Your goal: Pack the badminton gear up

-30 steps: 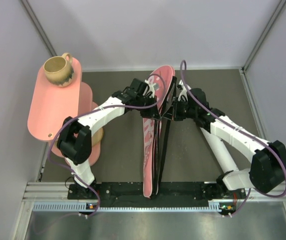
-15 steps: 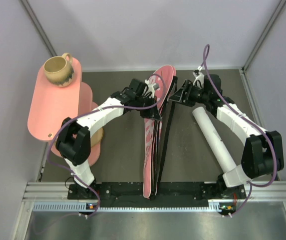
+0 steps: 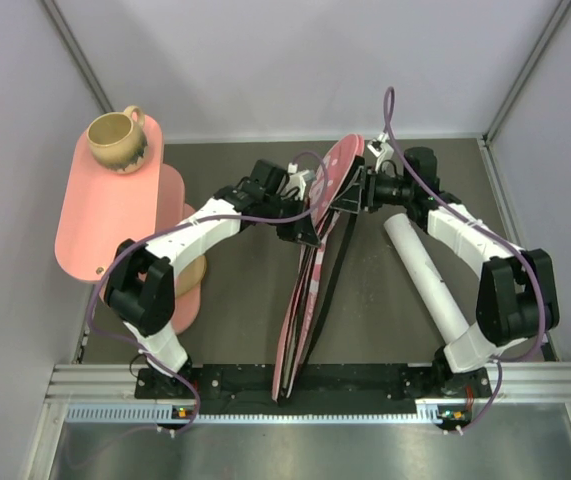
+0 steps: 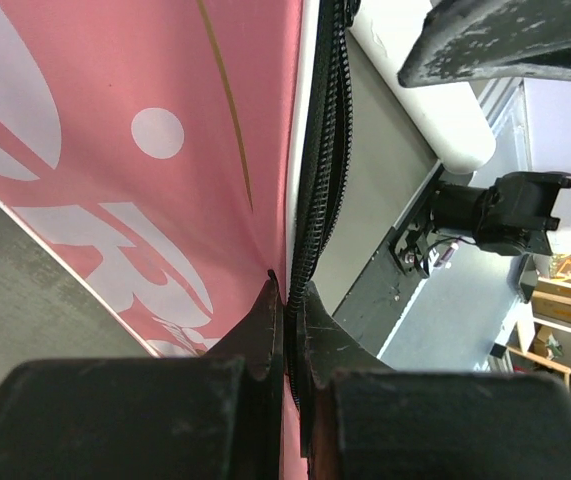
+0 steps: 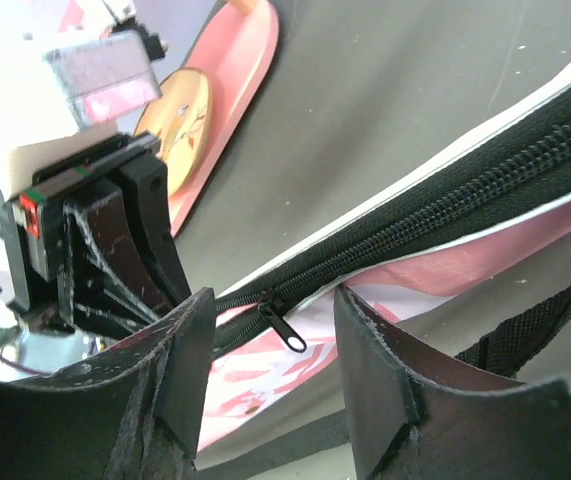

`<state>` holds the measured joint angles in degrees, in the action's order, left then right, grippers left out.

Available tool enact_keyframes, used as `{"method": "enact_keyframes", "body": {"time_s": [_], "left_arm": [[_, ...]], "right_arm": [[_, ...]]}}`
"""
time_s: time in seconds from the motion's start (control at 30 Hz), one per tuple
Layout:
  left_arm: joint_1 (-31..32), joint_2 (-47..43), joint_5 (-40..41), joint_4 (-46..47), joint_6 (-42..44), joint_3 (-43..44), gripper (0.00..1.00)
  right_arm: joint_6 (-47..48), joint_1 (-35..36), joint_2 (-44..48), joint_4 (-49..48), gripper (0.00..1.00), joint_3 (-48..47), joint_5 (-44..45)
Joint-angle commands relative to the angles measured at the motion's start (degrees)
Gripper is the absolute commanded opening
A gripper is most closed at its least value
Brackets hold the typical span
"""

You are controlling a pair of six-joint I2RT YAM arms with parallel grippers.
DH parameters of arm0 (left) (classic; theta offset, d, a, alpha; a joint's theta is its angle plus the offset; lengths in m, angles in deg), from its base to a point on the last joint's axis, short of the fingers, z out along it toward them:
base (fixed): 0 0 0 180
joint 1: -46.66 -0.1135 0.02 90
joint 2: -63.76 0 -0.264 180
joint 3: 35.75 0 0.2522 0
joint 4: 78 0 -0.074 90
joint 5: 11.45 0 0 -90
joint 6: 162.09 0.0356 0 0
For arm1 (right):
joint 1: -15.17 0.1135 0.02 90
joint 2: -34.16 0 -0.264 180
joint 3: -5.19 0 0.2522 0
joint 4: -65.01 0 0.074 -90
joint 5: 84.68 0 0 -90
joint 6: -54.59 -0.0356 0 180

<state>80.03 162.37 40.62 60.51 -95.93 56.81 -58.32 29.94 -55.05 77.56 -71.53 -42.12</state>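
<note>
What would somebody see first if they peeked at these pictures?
A long pink bag stretches down the middle, seen from above. The left hand pinches its edge by the black zipper, and the open right hand straddles the zipper pull. At the left, a tan mug stands on a pink side table.

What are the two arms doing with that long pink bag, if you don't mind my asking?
Both arms are working on the pink racket bag, which lies lengthwise down the middle of the table. The left pincer is shut on the bag's edge beside the black zipper. The right pincer is open, with a finger on either side of the zipper pull, not gripping it. The long white tube lies on the table to the right, outside the bag.
</note>
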Motion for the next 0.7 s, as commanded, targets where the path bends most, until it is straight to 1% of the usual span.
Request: {"method": "enact_keyframes", "body": {"time_s": [0.0, 0.03, 0.23, 0.4, 0.57, 0.6, 0.63, 0.67], "left_arm": [[-1.19, -4.04, -5.57, 4.08, 0.37, -0.23, 0.00], [-1.28, -4.12, -5.75, 4.17, 0.46, -0.32, 0.00], [-1.55, -4.13, -6.45, 4.17, 0.46, -0.32, 0.00], [-1.55, -3.86, -6.71, 4.26, 0.37, -0.32, 0.00], [-1.55, -4.04, -6.89, 4.26, 0.46, -0.41, 0.00], [-1.55, -4.04, -7.07, 4.35, 0.46, -0.41, 0.00], [-1.55, -4.12, -7.07, 4.26, 0.46, -0.41, 0.00], [-1.55, -3.95, -7.15, 4.26, 0.46, -0.49, 0.00]], "right_arm": [[4.54, -0.53, -2.19, -3.36, 0.49, -0.23, -8.01], [4.55, -0.44, -2.37, -3.36, 0.46, -0.23, -8.54], [4.37, -0.44, -2.29, -4.14, 0.38, 0.47, -11.88], [3.50, -0.44, -2.72, -5.64, 0.34, 0.65, -11.80], [2.17, -0.53, -3.95, -7.05, 0.26, -0.32, -12.24], [1.57, -0.44, -4.22, -7.31, 0.23, -0.50, -12.32], [1.47, -0.53, -4.57, -7.31, 0.18, -0.76, -12.24], [1.38, -0.44, -4.92, -7.31, 0.16, -1.20, -12.41]]}}
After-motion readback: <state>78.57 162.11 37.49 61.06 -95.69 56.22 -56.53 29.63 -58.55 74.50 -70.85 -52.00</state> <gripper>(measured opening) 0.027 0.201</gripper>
